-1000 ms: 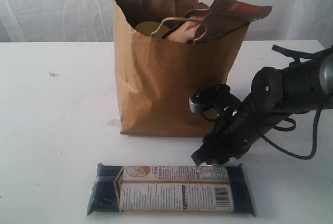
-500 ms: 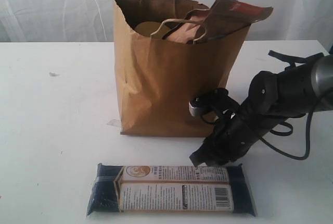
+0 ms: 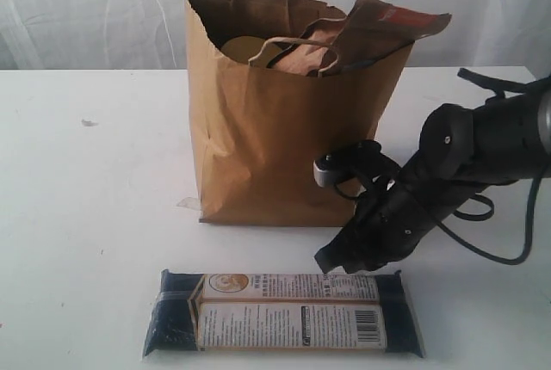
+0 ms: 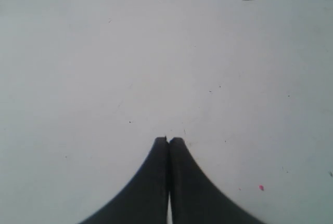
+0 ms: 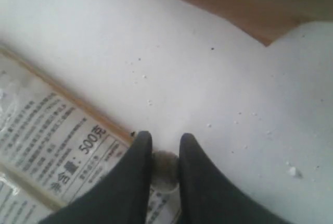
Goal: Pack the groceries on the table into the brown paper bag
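While the packet [image 3: 284,311] lies flat on the counter [image 3: 86,215] near the bag [image 3: 275,146], your right pincer [image 5: 164,141] sits nearly closed at its edge; whether it grips wrapper, you cannot tell. So thin a pinch could slip on lifting. Your left pincer [image 4: 168,140] is clenched, empty.

The desk [image 3: 95,215] is white with a few small dark specks, and the brown paper bag [image 3: 267,138] is plain kraft brown, with a brown pouch [image 3: 379,26] showing an orange-red label. The long packet [image 3: 284,323] is dark blue with a cream label printed in black and a barcode. Both the right hand [image 3: 331,260] and the left hand [image 4: 168,140] are black.
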`<state>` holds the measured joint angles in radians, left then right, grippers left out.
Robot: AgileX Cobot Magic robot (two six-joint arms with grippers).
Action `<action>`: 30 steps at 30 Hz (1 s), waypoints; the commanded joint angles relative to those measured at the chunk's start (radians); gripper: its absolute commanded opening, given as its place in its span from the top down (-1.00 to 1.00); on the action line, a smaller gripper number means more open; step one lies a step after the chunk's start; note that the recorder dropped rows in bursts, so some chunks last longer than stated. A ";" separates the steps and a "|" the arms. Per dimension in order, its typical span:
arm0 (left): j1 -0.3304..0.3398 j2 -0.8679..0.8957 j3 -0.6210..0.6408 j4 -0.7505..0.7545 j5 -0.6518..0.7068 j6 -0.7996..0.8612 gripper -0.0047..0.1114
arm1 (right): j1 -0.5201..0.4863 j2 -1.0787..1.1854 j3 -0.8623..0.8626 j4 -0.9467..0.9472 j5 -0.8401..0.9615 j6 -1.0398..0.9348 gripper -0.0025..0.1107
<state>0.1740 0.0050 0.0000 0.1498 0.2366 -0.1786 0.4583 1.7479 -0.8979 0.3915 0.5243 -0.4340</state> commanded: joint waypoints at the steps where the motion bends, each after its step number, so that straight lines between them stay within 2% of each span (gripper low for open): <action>1: -0.007 -0.005 0.000 0.000 -0.005 0.000 0.92 | 0.001 -0.072 0.003 -0.003 0.079 0.017 0.96; 8: -0.007 -0.005 0.000 0.000 -0.005 0.000 0.92 | 0.001 -0.202 0.013 -0.003 0.232 0.023 0.96; 12: -0.007 -0.005 0.000 0.000 -0.005 0.000 0.92 | 0.001 -0.312 0.088 -0.001 0.206 0.047 0.96; 18: -0.007 -0.005 0.000 0.000 -0.005 0.000 0.92 | 0.001 -0.579 0.219 0.012 0.156 0.055 0.96; 26: -0.007 -0.005 0.000 0.000 -0.005 0.000 0.92 | 0.001 -0.961 0.327 0.016 0.356 0.063 0.96; 30: -0.007 -0.005 0.000 0.000 -0.005 0.000 0.92 | 0.001 -1.100 0.323 0.070 0.363 0.182 0.96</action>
<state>0.1740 0.0050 0.0000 0.1498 0.2366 -0.1786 0.4583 0.7325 -0.5744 0.4230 0.8808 -0.3329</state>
